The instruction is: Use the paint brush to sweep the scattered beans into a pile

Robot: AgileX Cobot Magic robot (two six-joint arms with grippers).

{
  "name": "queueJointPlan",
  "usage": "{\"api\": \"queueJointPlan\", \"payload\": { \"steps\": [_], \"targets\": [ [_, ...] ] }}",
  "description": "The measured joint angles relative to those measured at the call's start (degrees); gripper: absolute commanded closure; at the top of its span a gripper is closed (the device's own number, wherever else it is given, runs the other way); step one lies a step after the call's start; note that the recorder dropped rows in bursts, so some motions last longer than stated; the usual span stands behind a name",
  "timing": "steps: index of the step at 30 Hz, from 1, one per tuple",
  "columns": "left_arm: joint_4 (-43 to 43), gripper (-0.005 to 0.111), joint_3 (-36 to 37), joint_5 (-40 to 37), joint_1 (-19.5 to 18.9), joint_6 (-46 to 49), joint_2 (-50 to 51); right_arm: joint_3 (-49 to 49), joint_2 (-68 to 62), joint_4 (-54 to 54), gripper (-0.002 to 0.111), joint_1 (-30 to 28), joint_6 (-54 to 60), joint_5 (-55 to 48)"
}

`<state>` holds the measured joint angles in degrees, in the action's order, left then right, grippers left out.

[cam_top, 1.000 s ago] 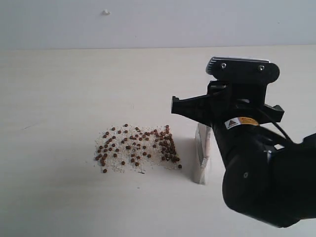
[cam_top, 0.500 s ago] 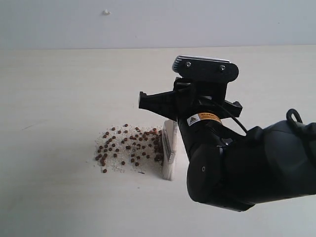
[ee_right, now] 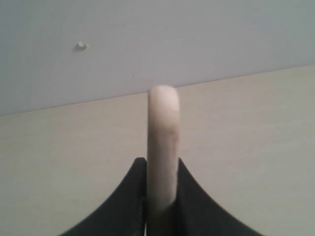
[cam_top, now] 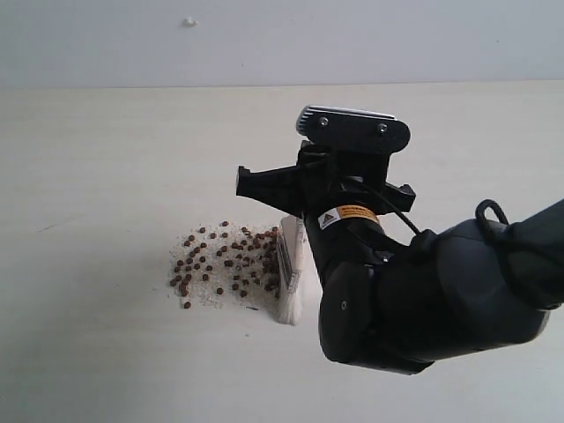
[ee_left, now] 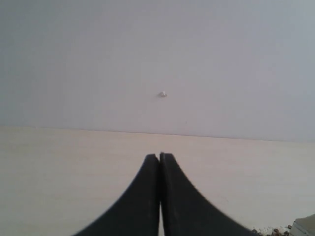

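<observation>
The beans [cam_top: 220, 262], reddish-brown and mixed with whitish grains, lie in a loose patch on the pale table. The paint brush [cam_top: 288, 264] stands upright at the patch's right edge, its whitish bristles [cam_top: 288, 304] on the table against the nearest beans. My right gripper [ee_right: 162, 164] is shut on the brush's wooden handle [ee_right: 163, 132]; in the exterior view the bulky right arm [cam_top: 405, 291] hides the grip. My left gripper [ee_left: 160, 158] is shut on nothing, and a few beans [ee_left: 274, 231] show at the corner of its view. It is out of the exterior view.
The pale table [cam_top: 106, 176] meets a grey wall along its back edge. A small white speck [cam_top: 189, 21] sits on the wall. The right arm fills the table's right front part.
The right arm has moved left with the brush. The bristles have reached the patch and pushed its right-hand beans leftward, so the patch is narrower. The left side of the patch is unchanged.
</observation>
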<state>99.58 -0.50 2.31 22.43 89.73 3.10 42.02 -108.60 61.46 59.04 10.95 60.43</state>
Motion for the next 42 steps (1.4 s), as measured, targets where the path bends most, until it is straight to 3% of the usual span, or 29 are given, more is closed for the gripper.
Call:
{"api": "queueJointPlan", "payload": {
  "steps": [12, 28, 36, 42],
  "targets": [
    [0.0, 0.107, 0.0, 0.0, 0.0, 0.0, 0.0, 0.8, 1.2, 6.9, 0.108, 0.2, 10.6, -0.1],
    [0.0, 0.107, 0.0, 0.0, 0.0, 0.0, 0.0, 0.8, 8.8, 7.9, 0.108, 0.2, 17.1, -2.5],
    [0.0, 0.107, 0.0, 0.0, 0.0, 0.0, 0.0, -2.7, 11.9, 4.4, 0.108, 0.2, 14.9, 0.5],
    [0.0, 0.107, 0.0, 0.0, 0.0, 0.1, 0.0, -9.2, 13.1, -5.4, 0.108, -0.6, 1.3, 7.0]
  ]
}}
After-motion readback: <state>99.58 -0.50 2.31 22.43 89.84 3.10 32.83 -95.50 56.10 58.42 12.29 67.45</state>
